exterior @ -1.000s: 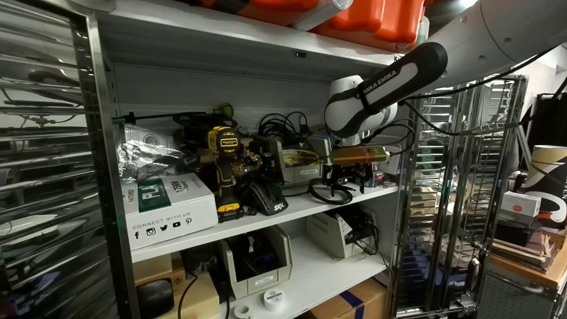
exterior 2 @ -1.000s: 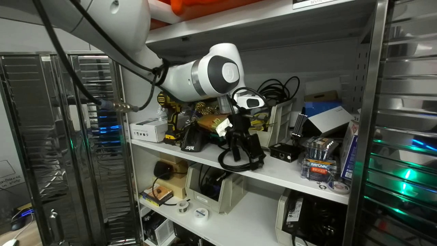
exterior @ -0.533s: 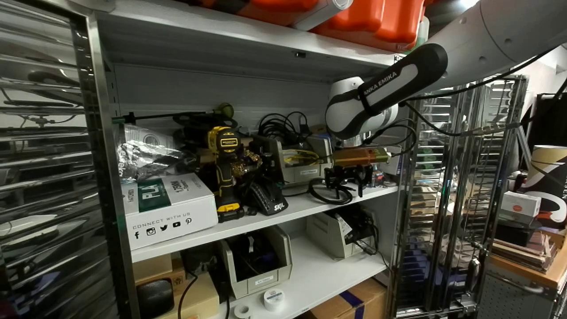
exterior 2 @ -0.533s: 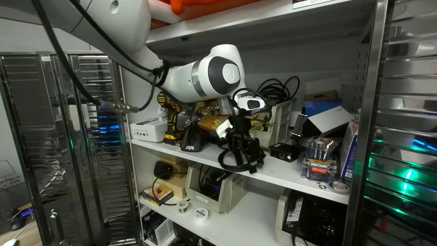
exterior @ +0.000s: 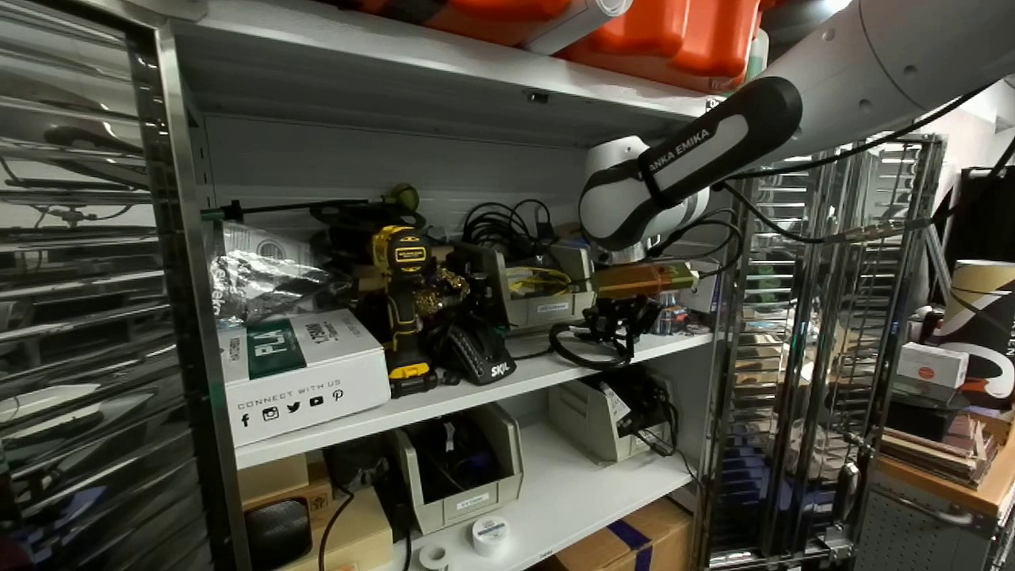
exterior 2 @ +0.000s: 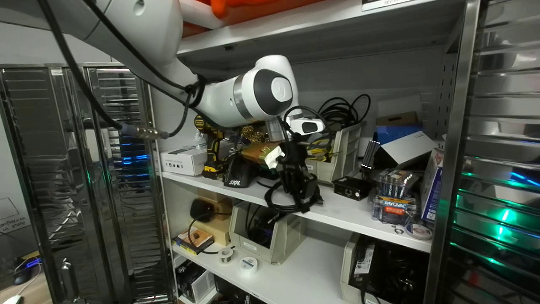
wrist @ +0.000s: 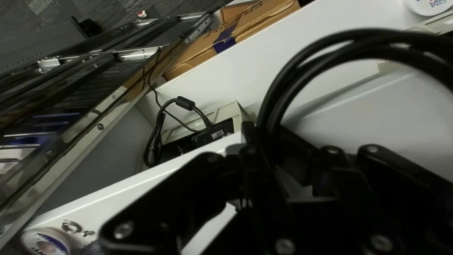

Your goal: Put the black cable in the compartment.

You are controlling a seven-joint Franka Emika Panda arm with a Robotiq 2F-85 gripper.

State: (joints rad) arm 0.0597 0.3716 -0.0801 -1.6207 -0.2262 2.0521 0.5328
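Observation:
The black cable is a loose coil on the middle shelf's front edge, seen in both exterior views. My gripper points down onto the coil's side, its jaws shut. In the wrist view the strands of the cable rise from between the fingertips of my gripper and arc to the right. Several grey bins could be the compartment; I cannot tell which is meant. One bin with yellow cord stands behind the gripper. Two more stand on the shelf below: a left bin and a right bin.
Left of the coil are the SKIL charger, a yellow-black drill and a white box. A small black device and battery packs stand to the other side. The upper shelf overhangs the arm.
The fingers, apart a second ago, have come together on the cable. The coil has shifted a little with them, while the arm has barely moved.

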